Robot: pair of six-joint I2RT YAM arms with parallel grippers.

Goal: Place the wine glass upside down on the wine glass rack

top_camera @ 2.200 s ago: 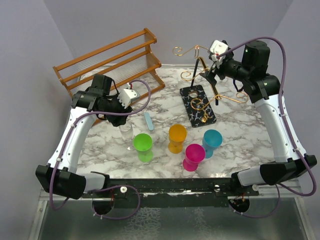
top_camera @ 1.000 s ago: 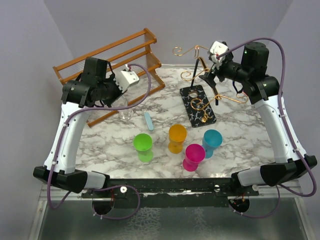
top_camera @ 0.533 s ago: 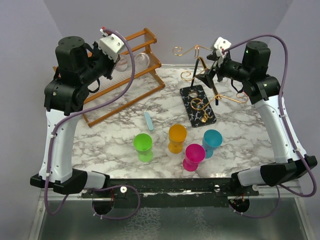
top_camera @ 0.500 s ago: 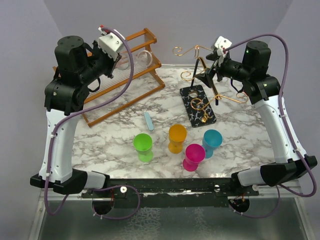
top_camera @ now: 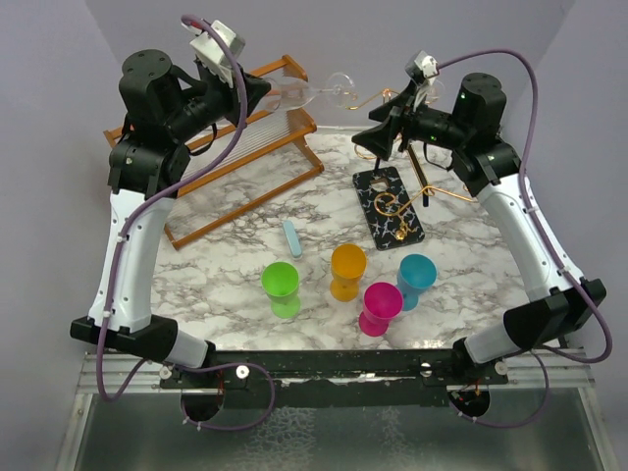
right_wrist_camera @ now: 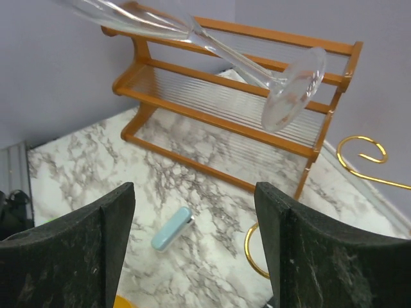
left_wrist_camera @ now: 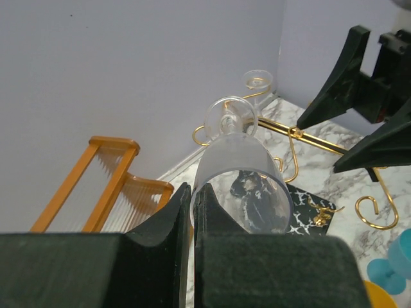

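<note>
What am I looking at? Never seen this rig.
Two robot arms bolted to a marble table. The wide picture is from above and behind them; the other two come from a camera on each wrist. The left gripper is shut on a wine glass, held sideways, foot towards the gold wire rack. The right gripper is open and empty near that rack. On the table: a wooden rack, a green cup, an orange cup, a pink cup, a blue cup, a small blue bar.

wooden slatted shelf rack sits back left on the marble counter, small light-blue bar just in front of it (lying flat), then green cup, orange cup, pink cup and teal cup clustered near the front.
</note>
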